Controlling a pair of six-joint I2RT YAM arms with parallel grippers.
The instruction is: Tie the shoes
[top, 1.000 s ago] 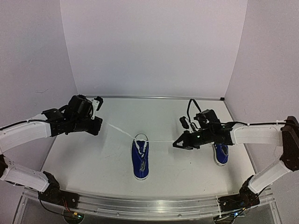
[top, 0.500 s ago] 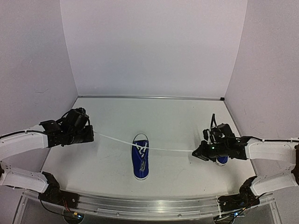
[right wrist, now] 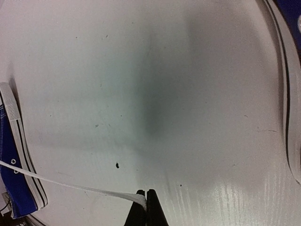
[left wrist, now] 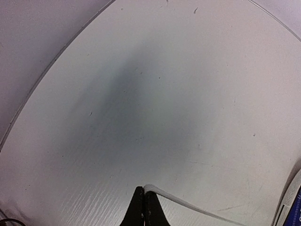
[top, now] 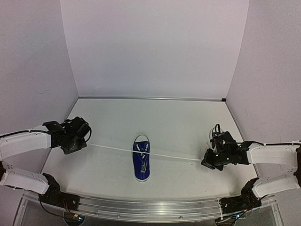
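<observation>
On table (top: 178,122): sneaker (top: 141,165); left gripper (left wrist: 144,192), right gripper (right wrist: 146,194) clamp taut laces (top: 174,157).

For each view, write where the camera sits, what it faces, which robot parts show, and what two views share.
Top external: above, behind the robot, facing the table; left arm, right arm.
Left wrist: on the arm, facing the table; left fingers shut on a lace.
Right wrist: same, right fingers shut on the other lace.
All share the middle shoe.
</observation>
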